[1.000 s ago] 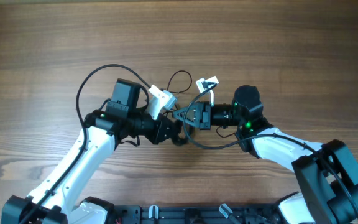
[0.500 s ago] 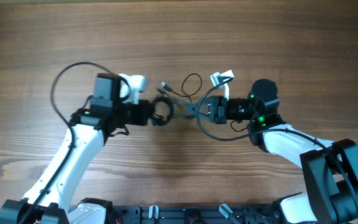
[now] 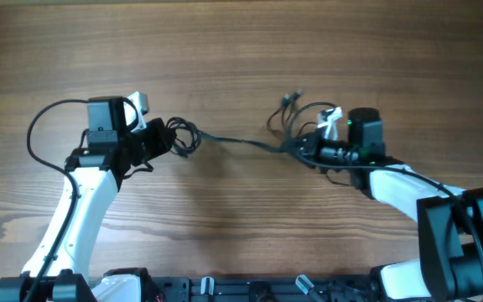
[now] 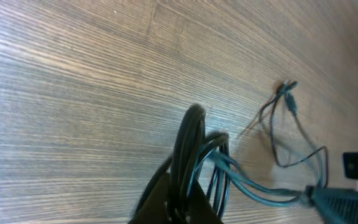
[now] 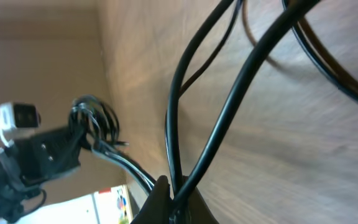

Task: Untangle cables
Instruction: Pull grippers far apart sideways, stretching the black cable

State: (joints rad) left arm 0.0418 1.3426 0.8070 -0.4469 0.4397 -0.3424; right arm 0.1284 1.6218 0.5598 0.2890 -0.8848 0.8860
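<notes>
Overhead: cables (image 3: 233,140) run stretched between left gripper (image 3: 164,138) and right gripper (image 3: 302,148); only the wrist views show both pinching strands.

Overhead: fixed, straight down on wooden table (image 3: 241,50), far enough for both arms in frame, bases at bottom edge. Left wrist: low and very near, along own fingers past left gripper (image 4: 178,204), across tabletop toward right gripper (image 4: 340,200). Right wrist: closer still, rolled sideways, facing back toward left arm. Shared by all three: stretched cables (image 3: 233,140) between the two grippers.
</notes>
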